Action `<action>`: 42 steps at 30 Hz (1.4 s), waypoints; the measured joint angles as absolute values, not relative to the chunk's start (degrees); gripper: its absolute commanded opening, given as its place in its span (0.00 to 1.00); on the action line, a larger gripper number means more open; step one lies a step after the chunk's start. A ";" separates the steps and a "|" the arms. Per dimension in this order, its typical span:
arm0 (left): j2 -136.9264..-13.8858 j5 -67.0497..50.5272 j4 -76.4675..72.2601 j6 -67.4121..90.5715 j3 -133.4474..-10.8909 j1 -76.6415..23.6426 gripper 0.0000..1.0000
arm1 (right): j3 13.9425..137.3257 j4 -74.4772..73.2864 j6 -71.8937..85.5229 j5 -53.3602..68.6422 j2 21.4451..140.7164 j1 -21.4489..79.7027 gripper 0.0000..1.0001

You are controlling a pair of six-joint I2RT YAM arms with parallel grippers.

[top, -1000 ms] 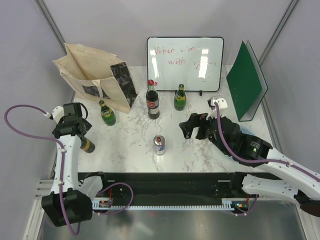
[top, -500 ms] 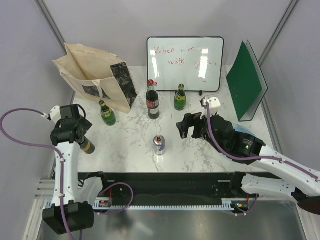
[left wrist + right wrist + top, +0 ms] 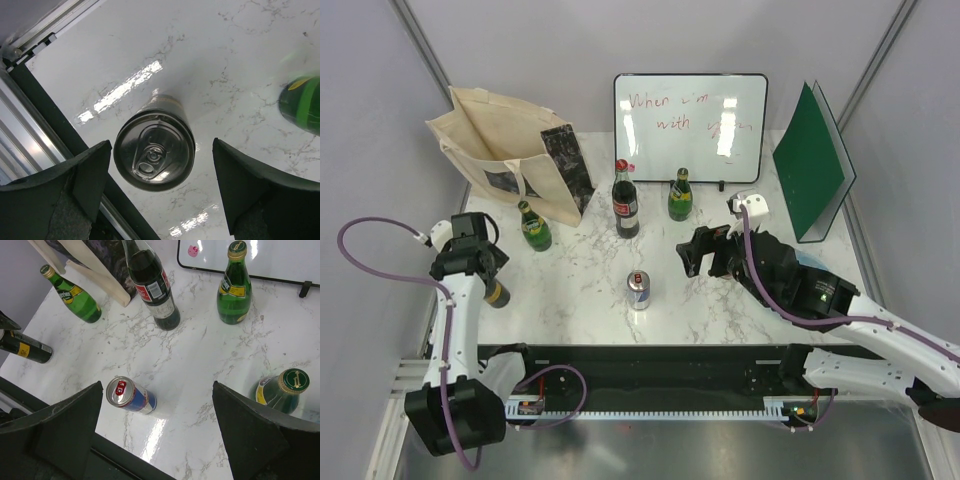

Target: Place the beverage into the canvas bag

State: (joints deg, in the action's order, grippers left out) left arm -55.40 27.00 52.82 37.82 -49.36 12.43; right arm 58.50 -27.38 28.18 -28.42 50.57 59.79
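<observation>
Dark aluminium is sitting right under the left claw (image 3: 160, 152) as we're watching: a slim black can (image 3: 495, 292) with a yellow band is standing on its base at the near left edge of the marble worktop (image 3: 580, 280). The claw is hanging over it spread wide, one pad on each side of the lid and neither touching metal. The pull tab is looking unbroken, so I'm reckoning it is full, with some weight and liquid ready to slosh. The wall is looking smooth and glossy, so it is likely going to be slippery and thin enough to dent under a hard squeeze. The best hold is probably going to be across the round body, below the rim and about halfway down, with the pads closing firmly but not crushing. The canvas bag (image 3: 495, 150) is standing well apart at the far left corner, its mouth gaping upward and its soft cloth sides sagging, so the can is going to need carrying up over that floppy rim. A green bottle (image 3: 533, 226) is standing between can and bag, something to be clearing on the way. The right claw (image 3: 156, 385) is hovering released over mid-worktop, gripping nothing.
</observation>
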 measured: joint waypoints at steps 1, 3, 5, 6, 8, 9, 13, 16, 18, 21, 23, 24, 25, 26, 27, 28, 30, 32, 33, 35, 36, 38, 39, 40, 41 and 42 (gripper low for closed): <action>-55.81 26.72 52.56 37.85 -49.30 12.40 0.88 | 58.50 -27.33 28.16 -28.42 50.50 59.79 0.98; -56.97 26.59 51.96 37.98 -49.19 12.43 0.87 | 58.50 -27.38 28.05 -28.42 50.57 59.79 0.98; -57.23 26.74 51.64 38.30 -48.53 12.43 0.84 | 58.50 -27.38 27.97 -28.42 50.59 59.79 0.98; -57.17 26.87 51.75 38.46 -48.23 12.43 0.84 | 58.50 -27.38 27.86 -28.45 50.61 59.79 0.98; -56.93 27.07 51.72 38.70 -48.05 12.43 0.84 | 58.50 -27.38 27.70 -28.45 50.70 59.79 0.98; -56.75 27.38 51.68 38.79 -48.05 12.43 0.84 | 58.50 -27.38 27.64 -28.45 50.74 59.79 0.98; -56.75 28.12 51.68 39.18 -48.03 12.43 0.81 | 58.50 -27.38 27.62 -28.40 50.85 59.79 0.98; -56.88 28.14 51.40 39.18 -47.97 12.43 0.79 | 58.50 -27.38 27.62 -28.42 50.85 59.79 0.98; -56.88 28.12 50.81 39.18 -47.77 12.43 0.78 | 58.50 -27.38 27.64 -28.40 50.83 59.79 0.98; -57.17 28.10 50.46 39.18 -47.48 12.43 0.77 | 58.50 -27.38 27.66 -28.38 50.74 59.79 0.98; -57.45 28.05 50.24 39.18 -47.42 12.43 0.75 | 58.26 -27.29 27.68 -28.38 50.41 59.79 0.98; -57.52 27.90 50.06 39.18 -47.31 12.45 0.75 | 58.02 -27.33 27.70 -28.38 50.19 59.79 0.98; -57.56 27.83 49.84 39.18 -47.18 12.45 0.75 | 57.74 -27.35 27.73 -28.38 50.00 59.79 0.98; -57.65 27.83 49.69 39.18 -47.09 12.45 0.75 | 57.54 -27.38 27.77 -28.38 49.87 59.79 0.98; -57.82 27.86 49.45 39.18 -46.96 12.47 0.74 | 57.43 -27.40 27.79 -28.38 49.80 59.79 0.98; -58.06 27.90 49.34 39.18 -46.89 12.47 0.72 | 57.41 -27.42 27.79 -28.38 49.78 59.79 0.98; -58.57 28.12 49.19 39.18 -46.85 12.51 0.63 | 57.39 -27.40 27.81 -28.36 49.69 59.79 0.98; -58.76 28.23 49.04 39.18 -46.83 12.53 0.55 | 57.39 -27.40 27.86 -28.36 49.43 59.79 0.98; -58.76 28.16 48.86 39.11 -46.83 12.53 0.42 | 57.36 -27.40 27.97 -28.36 49.25 59.79 0.98; -58.76 28.18 48.73 39.09 -46.83 12.53 0.28 | 57.34 -27.40 28.27 -28.34 48.77 59.79 0.98; -58.74 28.16 48.73 39.05 -46.83 12.51 0.16 | 57.34 -27.40 28.34 -28.34 48.58 59.79 0.98; -58.52 28.05 48.73 38.61 -46.83 12.51 0.03 | 57.34 -27.40 28.67 -28.32 48.16 59.79 0.98; -58.26 27.92 48.77 38.04 -46.83 12.51 0.02 | 57.34 -27.42 28.73 -28.21 48.03 59.79 0.98; -57.78 27.86 48.88 37.47 -46.89 12.51 0.02 | 57.34 -27.42 28.77 -28.14 47.94 59.79 0.98; -57.06 27.75 49.10 36.58 -47.07 12.51 0.02 | 57.34 -27.49 28.88 -28.05 47.88 59.79 0.98; -56.23 27.66 49.43 35.53 -47.44 12.51 0.02 | 57.34 -27.55 28.93 -27.88 47.83 59.79 0.98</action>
